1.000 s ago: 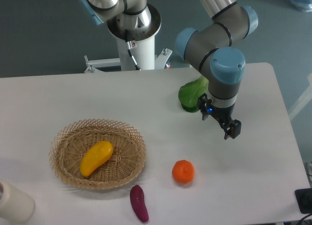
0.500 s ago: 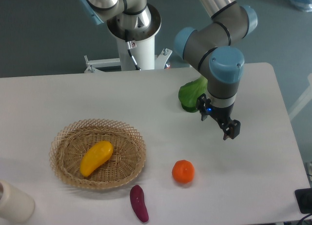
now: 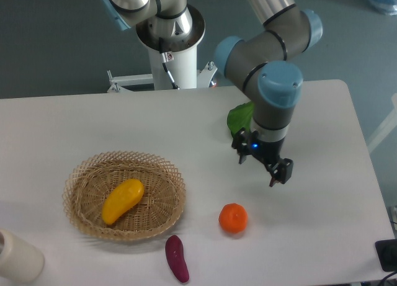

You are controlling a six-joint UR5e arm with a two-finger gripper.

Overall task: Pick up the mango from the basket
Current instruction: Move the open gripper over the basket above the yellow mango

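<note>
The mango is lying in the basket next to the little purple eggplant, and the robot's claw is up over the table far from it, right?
Not quite. The mango does lie in the basket, and the gripper is over the table well away from it. But the camera view shows the eggplant is not in the basket: it lies on the table just outside the rim.

Tabletop (image 3: pixel 93 121) — white, matte. Resting directly on it: the basket (image 3: pixel 124 195) at front left; a purple eggplant (image 3: pixel 177 258) just off the basket's front right rim; an orange (image 3: pixel 233 218) right of the eggplant, apart from it; a green leafy vegetable (image 3: pixel 240 119) further back, partly hidden by the arm; a cream cylinder (image 3: pixel 17 256) at the front-left corner — cut off by the frame.
</note>
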